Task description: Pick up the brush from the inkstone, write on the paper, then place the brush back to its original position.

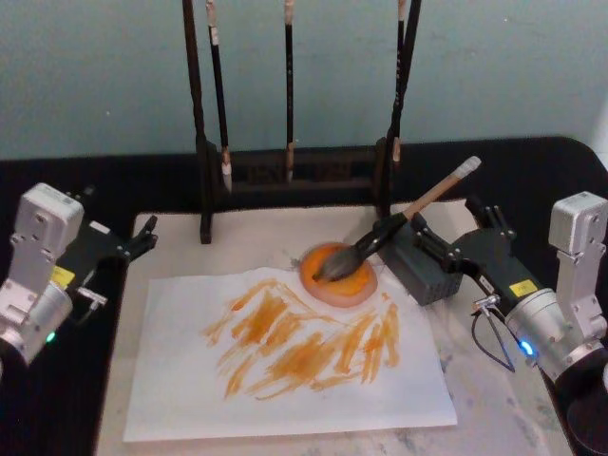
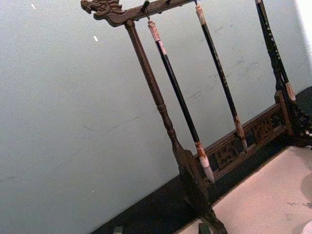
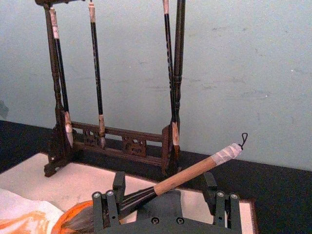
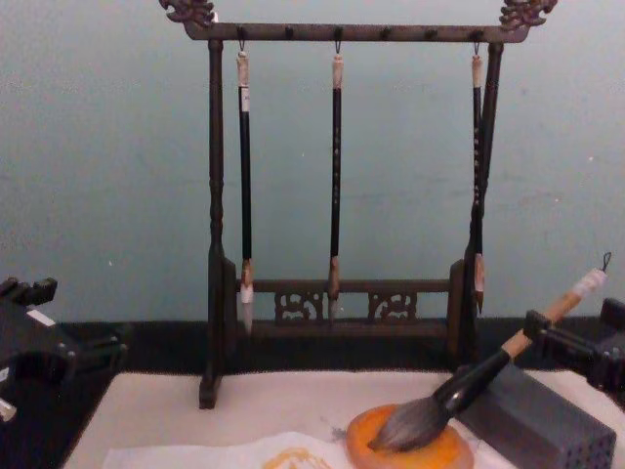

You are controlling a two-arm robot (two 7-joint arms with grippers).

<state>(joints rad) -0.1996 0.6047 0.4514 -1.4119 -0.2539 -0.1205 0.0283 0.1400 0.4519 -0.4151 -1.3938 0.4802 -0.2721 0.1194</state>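
We see the brush [image 1: 380,236] lying aslant with its bushy bristles resting on the round orange inkstone [image 1: 338,275], its black lower shaft and tan handle rising to the right over the grey perforated block [image 1: 425,266], the whitish looped end highest and farthest. The paper [image 1: 285,361] lies near us on the beige mat [image 1: 256,237], already covered in orange strokes, so we judge the writing done and the brush back in its place. The right pincer [image 3: 165,195] sits spread on either side of the handle, its fingers [image 3: 119,181] clear of the wood and pinching nothing. The left pincer [image 1: 142,237] waits parked at the left edge of the worktop, its fingers spread wide open. We expect the brush to be light and stiff along the shaft (the bristles soft, wet and likely to drip or smear), so we would take hold on the tan handle just above the black section, never on the hair. The rack [image 4: 342,195] of slim brushes stands at the far side.
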